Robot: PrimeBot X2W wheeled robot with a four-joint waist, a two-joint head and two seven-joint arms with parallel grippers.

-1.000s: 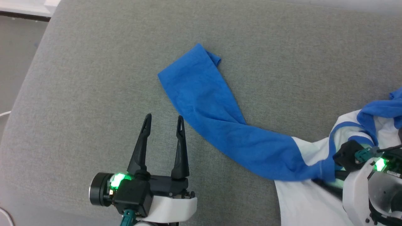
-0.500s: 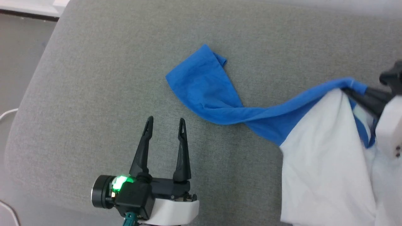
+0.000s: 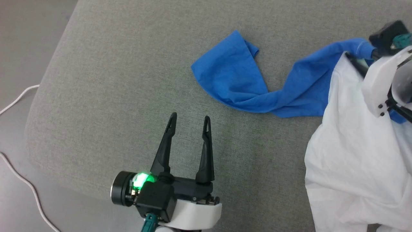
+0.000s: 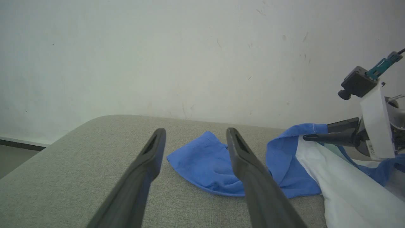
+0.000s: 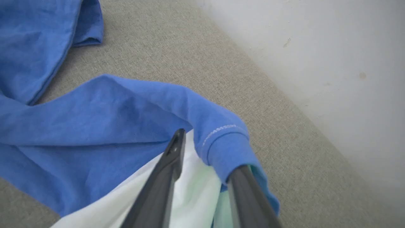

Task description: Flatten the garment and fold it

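Moved since a second ago: the right gripper (image 3: 348, 56) has gone low over the cloth to the far right, taking the garment (image 3: 354, 145) along with it. The blue sleeve (image 3: 235, 74), then flat and stretched, now lies buckled into a twisted bend. The head camera has also shifted in that time.

1. Grey upholstered cushion (image 3: 128, 80): it bears all the work. Its left edge is rounded and drops to the floor (image 3: 19, 48). The far edge meets a pale wall (image 4: 190, 47). A broad bare stretch lies left of the sleeve and around the left gripper.

2. Garment: the white body hangs as a loose, creased sheet from the right gripper down to the cushion at the right. The sleeve's far end lies flat near the middle of the cushion, with one corner turned over. A blue stitched band (image 5: 221, 139) drapes over one finger of the right gripper.

3. Right gripper (image 5: 205, 152): its fingers stand close together, but parted, with the blue band loose over one of them. It is held above the cushion near the wall. Small dark print shows on its white bracket (image 4: 373, 126), too small to read.

4. Left gripper (image 3: 190, 116): fingers spread wide, holding nothing, pointing toward the sleeve end and apart from it, near the cushion's front edge.

5. White cable (image 3: 22, 93): it lies on the floor, left of the cushion.
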